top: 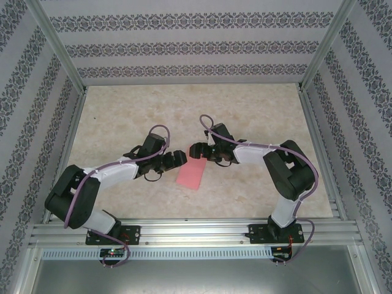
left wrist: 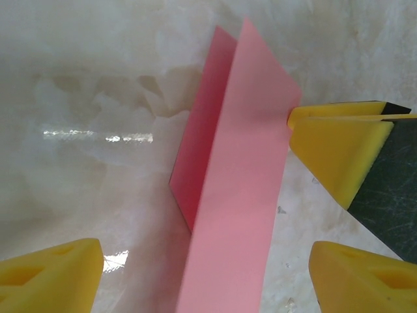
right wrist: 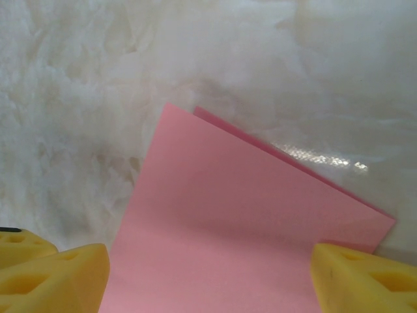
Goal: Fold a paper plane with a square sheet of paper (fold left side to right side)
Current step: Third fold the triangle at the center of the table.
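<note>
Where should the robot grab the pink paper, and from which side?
Probably the top flap's loose edge. The square sheet of paper is folded over, and in the left wrist view that flap stands up off the darker layer, leaving a gap. The left hand could slide one finger in from the side; elsewhere it lies flat on the table.

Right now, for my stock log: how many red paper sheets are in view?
1: the folded sheet of paper sits at the tips of the left gripper and the right gripper; another could hide beneath it.
</note>
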Controlling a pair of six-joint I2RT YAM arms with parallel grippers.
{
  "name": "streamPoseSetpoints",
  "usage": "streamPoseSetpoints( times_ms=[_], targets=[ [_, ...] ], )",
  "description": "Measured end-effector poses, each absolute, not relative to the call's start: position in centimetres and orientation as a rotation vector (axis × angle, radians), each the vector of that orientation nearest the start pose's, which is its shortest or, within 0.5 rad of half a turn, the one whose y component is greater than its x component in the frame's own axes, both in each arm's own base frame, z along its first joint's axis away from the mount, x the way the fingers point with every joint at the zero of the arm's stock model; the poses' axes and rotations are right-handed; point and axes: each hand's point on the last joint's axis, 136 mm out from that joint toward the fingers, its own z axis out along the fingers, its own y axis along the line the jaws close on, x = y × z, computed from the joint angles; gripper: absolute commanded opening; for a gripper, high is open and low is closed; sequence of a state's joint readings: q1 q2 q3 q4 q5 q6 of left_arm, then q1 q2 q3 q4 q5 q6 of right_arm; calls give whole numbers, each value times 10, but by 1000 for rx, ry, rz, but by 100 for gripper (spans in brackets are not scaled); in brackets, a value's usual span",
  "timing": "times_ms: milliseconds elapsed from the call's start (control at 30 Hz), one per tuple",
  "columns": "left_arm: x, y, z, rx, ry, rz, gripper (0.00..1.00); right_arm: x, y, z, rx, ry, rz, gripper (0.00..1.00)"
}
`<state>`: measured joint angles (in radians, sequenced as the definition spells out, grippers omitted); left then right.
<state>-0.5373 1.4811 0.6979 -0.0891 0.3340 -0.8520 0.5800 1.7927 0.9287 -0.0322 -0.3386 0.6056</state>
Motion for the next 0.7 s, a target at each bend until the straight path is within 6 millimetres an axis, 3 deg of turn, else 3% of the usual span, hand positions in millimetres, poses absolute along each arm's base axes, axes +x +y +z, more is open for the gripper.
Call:
streamPoseSetpoints(
  times_ms=[467, 700],
  targets=[
    [284, -246, 42, -269, 2700, -1013, 74, 331, 280, 36, -141, 2627, 880, 81],
    [286, -249, 36, -289, 2710, -1030, 64, 333, 281, 36, -141, 2623, 899, 81]
  ],
)
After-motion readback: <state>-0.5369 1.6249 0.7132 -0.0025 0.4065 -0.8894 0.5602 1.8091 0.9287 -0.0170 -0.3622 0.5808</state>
